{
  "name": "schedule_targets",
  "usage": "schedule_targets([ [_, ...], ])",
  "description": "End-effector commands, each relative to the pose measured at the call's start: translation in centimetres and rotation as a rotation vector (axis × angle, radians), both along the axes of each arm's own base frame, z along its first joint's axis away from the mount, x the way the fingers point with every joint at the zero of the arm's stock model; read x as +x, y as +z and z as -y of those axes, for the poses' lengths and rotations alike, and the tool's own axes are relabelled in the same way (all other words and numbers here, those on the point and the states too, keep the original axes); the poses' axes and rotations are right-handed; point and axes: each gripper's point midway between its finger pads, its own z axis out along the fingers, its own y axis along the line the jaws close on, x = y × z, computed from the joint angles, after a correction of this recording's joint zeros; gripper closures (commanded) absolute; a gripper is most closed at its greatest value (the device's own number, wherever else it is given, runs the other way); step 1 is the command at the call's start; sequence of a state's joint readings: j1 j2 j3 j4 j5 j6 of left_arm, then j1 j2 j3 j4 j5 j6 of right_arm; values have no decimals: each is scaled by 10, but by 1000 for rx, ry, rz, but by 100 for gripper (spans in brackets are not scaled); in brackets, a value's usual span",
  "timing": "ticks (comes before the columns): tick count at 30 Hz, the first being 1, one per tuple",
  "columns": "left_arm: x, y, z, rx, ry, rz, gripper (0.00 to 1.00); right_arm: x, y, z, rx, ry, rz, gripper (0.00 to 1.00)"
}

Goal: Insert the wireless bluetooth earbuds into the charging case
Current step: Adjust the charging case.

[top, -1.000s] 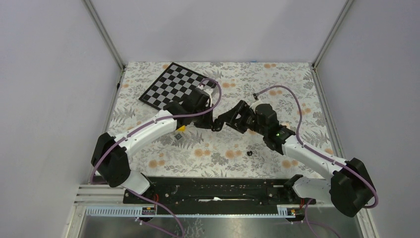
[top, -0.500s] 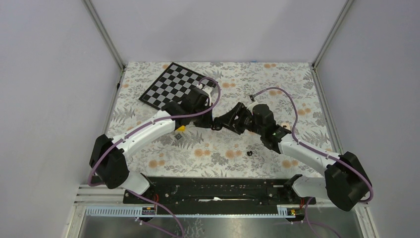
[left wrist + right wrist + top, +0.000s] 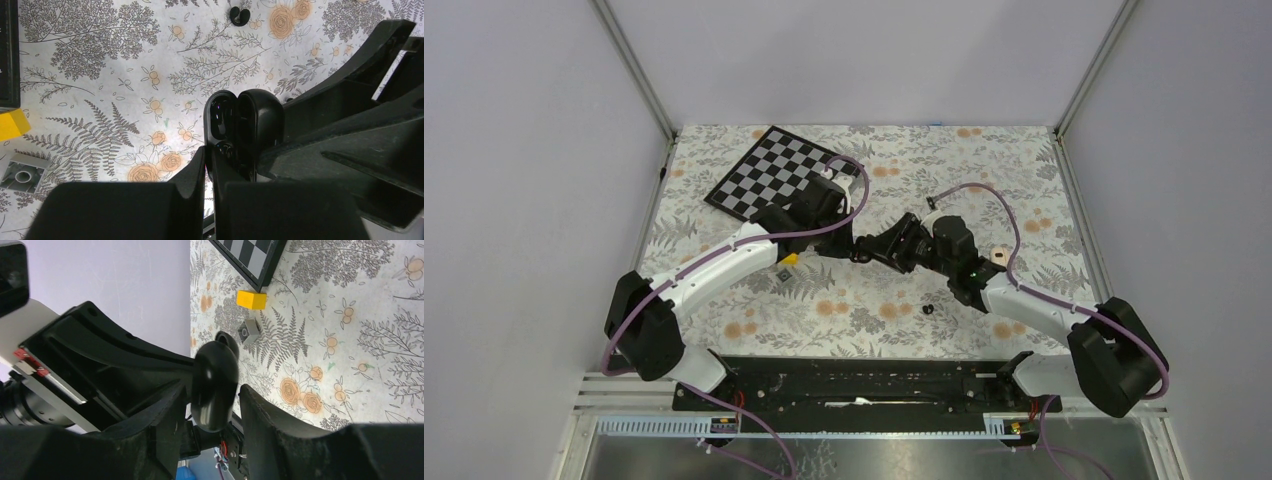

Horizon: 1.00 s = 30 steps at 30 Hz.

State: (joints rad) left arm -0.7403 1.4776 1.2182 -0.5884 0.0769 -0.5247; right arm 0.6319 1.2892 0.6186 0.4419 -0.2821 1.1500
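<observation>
The black charging case (image 3: 243,123) stands open, its cavity facing the left wrist camera. My left gripper (image 3: 210,155) is shut on the case's lower edge and holds it above the table; it shows in the top view (image 3: 860,252) at mid-table. My right gripper (image 3: 215,405) is open, with a finger on each side of the case (image 3: 215,382) and narrow gaps between them. It meets the left gripper in the top view (image 3: 880,246). One black earbud (image 3: 928,308) lies on the table, also in the left wrist view (image 3: 239,15). A pale beige object (image 3: 999,255) lies beside the right forearm.
A yellow block (image 3: 251,299) and a grey block (image 3: 249,331) lie under the left forearm. A chessboard (image 3: 774,175) lies at the back left. Floral cloth (image 3: 984,160) covers the table, with grey walls on three sides.
My right arm has swung left and lowered, bringing its open fingers further around the case. This uncovered the beige object. The left arm has hardly moved.
</observation>
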Motion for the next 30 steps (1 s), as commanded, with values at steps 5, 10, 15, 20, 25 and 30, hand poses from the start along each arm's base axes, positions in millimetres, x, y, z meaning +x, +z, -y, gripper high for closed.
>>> schedule_targets([
  [5, 3, 37, 16, -107, -32, 57, 95, -1, 17, 2, 94, -26, 48, 55],
  [10, 3, 40, 17, -118, -37, 57, 95, 0, 19, 6, 113, -49, 60, 60],
  [15, 1, 41, 19, -137, -48, 44, 95, -1, 22, 7, 141, -59, 69, 63],
  [20, 0, 43, 20, -173, -58, 21, 95, -2, 23, 7, 170, -62, 66, 43],
  [25, 1, 48, 20, -224, -64, -3, 95, -2, 27, 9, 218, -75, 74, 42],
  [30, 3, 46, 16, -229, -55, -10, 95, -5, 31, 13, 253, -88, 91, 46],
])
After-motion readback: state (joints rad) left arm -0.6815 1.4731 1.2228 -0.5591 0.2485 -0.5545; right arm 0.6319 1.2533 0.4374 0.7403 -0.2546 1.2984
